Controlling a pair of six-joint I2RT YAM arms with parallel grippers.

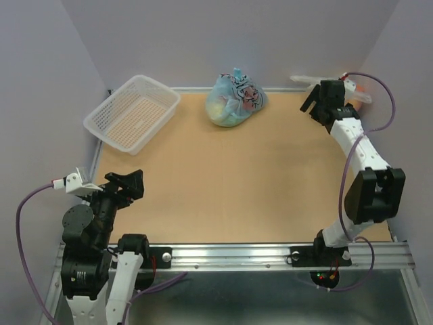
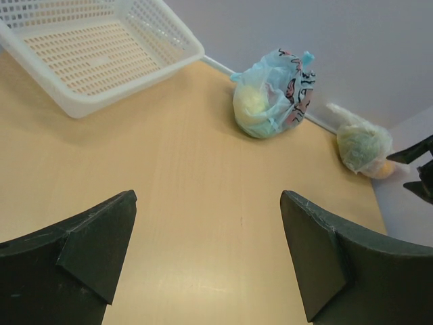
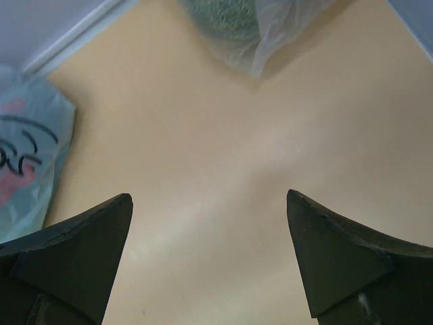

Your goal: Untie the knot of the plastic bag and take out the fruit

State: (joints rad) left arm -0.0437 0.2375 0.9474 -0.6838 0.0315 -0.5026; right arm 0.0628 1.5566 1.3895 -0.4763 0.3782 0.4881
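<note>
The see-through plastic bag (image 2: 364,145) lies in the far right corner, a round green melon (image 3: 226,17) and an orange piece (image 2: 384,169) showing through it. In the top view the right arm covers most of the bag (image 1: 360,93). My right gripper (image 1: 312,105) hovers just in front of the bag, open and empty; in the right wrist view (image 3: 208,223) the bag's loose plastic (image 3: 277,30) lies ahead of the jaws. My left gripper (image 1: 128,181) is open and empty at the near left, far from the bag, over bare table (image 2: 208,223).
A light-blue bag with black cartoon print (image 1: 235,100) sits at the back middle, with yellowish fruit inside (image 2: 252,101); it shows at the left of the right wrist view (image 3: 27,156). A white mesh basket (image 1: 101,132) stands at the back left. Walls close the back and sides.
</note>
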